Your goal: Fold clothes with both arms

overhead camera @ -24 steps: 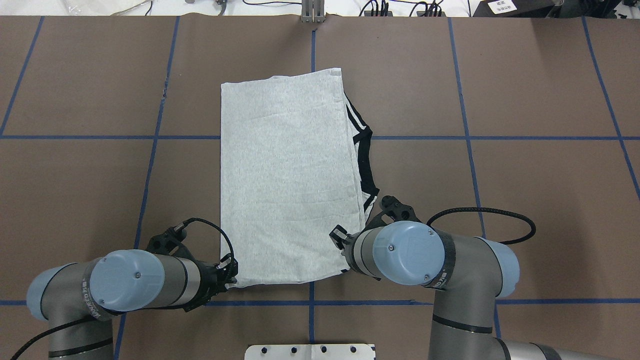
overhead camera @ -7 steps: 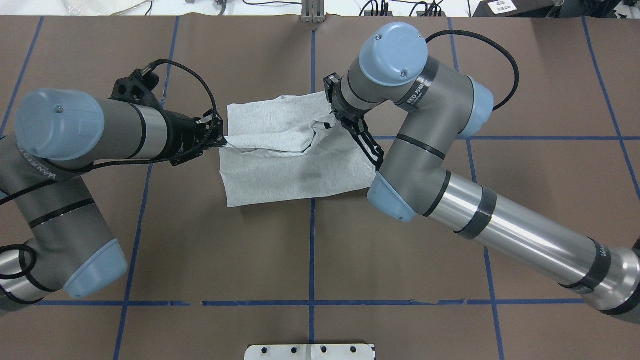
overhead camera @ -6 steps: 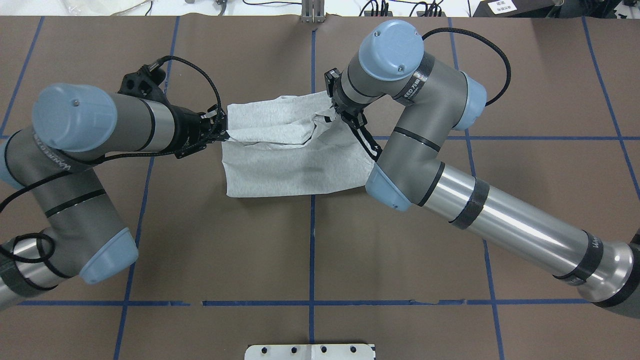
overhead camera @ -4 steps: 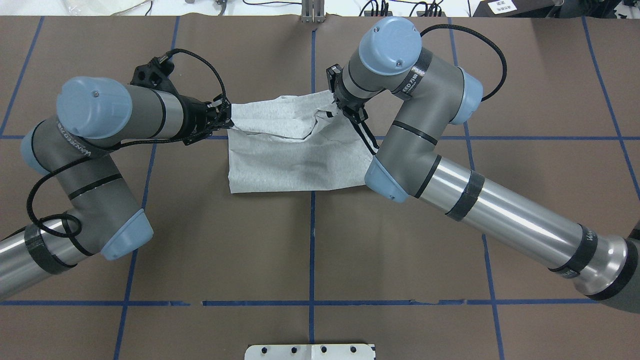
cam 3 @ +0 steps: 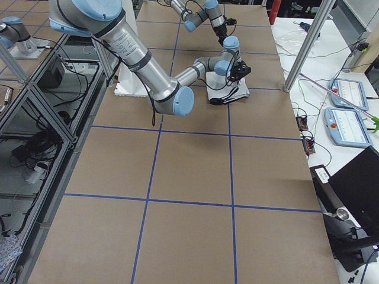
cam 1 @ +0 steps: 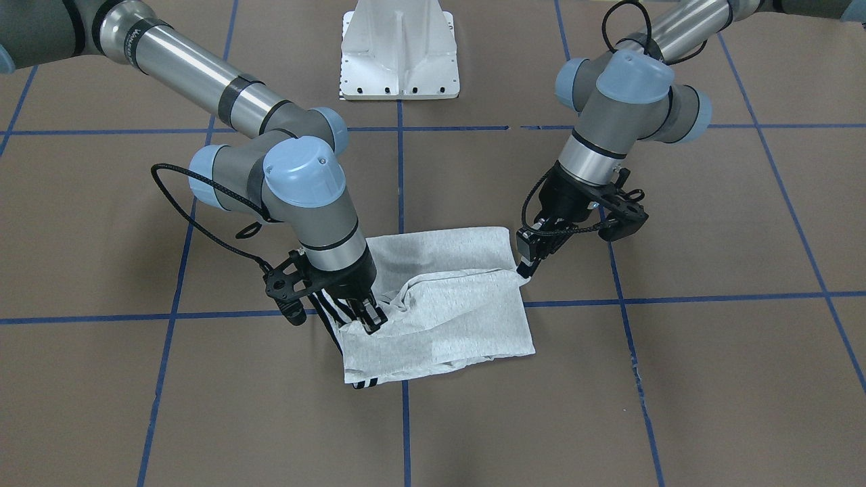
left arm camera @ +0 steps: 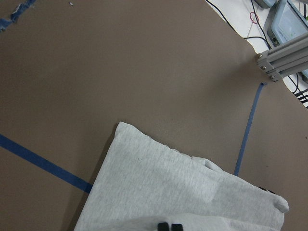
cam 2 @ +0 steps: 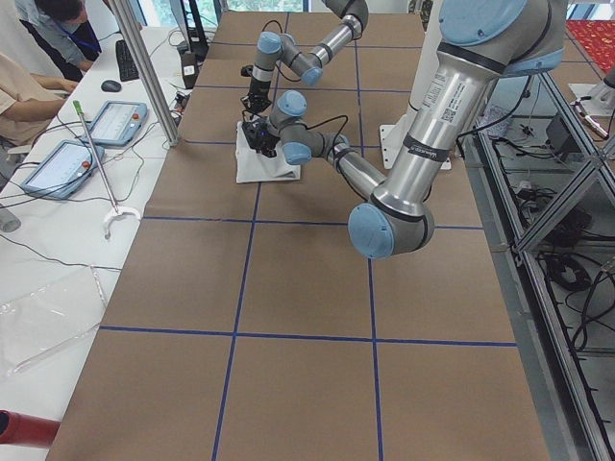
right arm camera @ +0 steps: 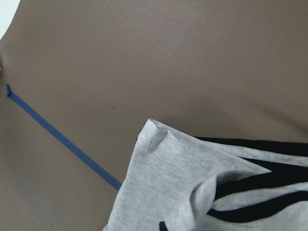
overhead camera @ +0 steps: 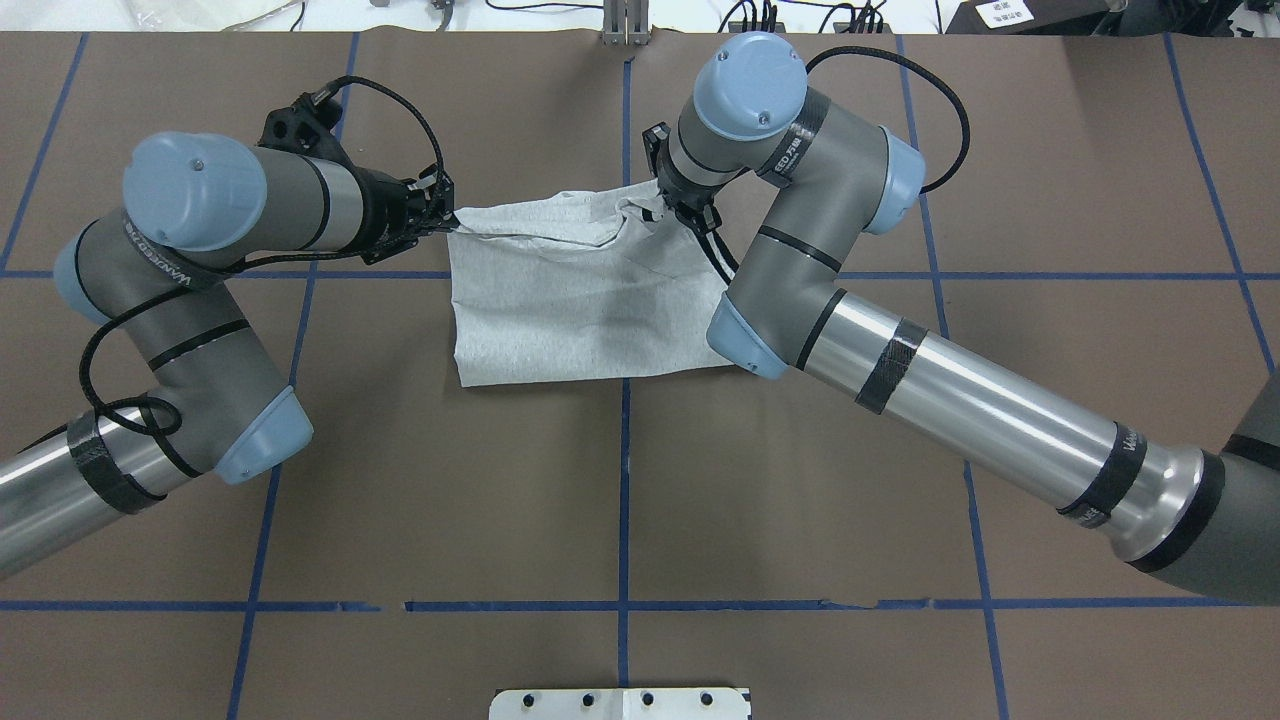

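Observation:
The light grey T-shirt (overhead camera: 560,310) lies on the brown table, doubled over on itself, with its black-and-white striped trim (cam 1: 365,383) peeking out at one corner. My left gripper (overhead camera: 447,218) is shut on one corner of the upper layer, and it also shows in the front-facing view (cam 1: 525,270). My right gripper (overhead camera: 657,212) is shut on the other corner, bunching the cloth there (cam 1: 371,323). Both hold the layer low over the shirt's far edge. The left wrist view shows grey cloth (left arm camera: 168,192). The right wrist view shows cloth (right arm camera: 168,168) and black stripes (right arm camera: 260,190). The print is hidden.
The white pedestal base (overhead camera: 620,703) stands at the table's near edge. Blue tape lines (overhead camera: 624,480) grid the brown table cover. Beyond the far edge are an aluminium post (cam 2: 144,72), tablets (cam 2: 115,120) and seated operators (cam 2: 24,96).
Both grippers have carried the shirt's near hem away from the robot and over the rest. In the last second they moved farther toward the far edge, flattening the fold.

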Controlling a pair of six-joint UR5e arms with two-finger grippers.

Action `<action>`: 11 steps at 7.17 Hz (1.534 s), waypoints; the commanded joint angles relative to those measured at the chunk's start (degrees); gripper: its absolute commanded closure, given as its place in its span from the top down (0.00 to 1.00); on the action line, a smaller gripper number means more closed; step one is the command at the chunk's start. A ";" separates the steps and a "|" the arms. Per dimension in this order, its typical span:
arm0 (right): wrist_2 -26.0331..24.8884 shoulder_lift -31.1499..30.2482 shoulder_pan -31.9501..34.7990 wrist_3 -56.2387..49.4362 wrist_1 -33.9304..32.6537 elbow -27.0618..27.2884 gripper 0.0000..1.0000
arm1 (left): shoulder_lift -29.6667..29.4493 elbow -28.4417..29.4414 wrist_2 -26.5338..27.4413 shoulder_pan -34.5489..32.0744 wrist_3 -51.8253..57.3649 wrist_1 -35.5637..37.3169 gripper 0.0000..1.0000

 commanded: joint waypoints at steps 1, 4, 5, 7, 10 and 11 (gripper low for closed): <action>-0.09 0.15 0.03 -0.86 0.93 -1.28 0.83 | -0.78 6.40 0.14 -1.59 -0.01 -6.74 0.18; 7.83 0.24 8.33 -12.26 0.93 -2.68 1.00 | -3.60 12.57 0.06 -5.63 0.08 -9.30 0.29; 9.82 -0.11 9.77 -16.65 0.93 -4.43 1.00 | -3.60 12.67 -0.03 -6.69 3.12 -9.41 0.29; 10.10 -1.77 11.97 -27.17 0.93 -5.32 1.00 | -3.34 12.58 -0.47 -7.83 8.57 -9.41 0.29; 20.87 -15.16 21.70 -56.31 -0.03 0.62 1.00 | 4.36 10.40 -16.76 -16.24 38.82 -9.15 0.40; 25.17 -19.41 26.17 -67.64 -1.78 1.52 1.00 | 6.83 10.38 -19.34 -20.11 49.28 -8.62 0.40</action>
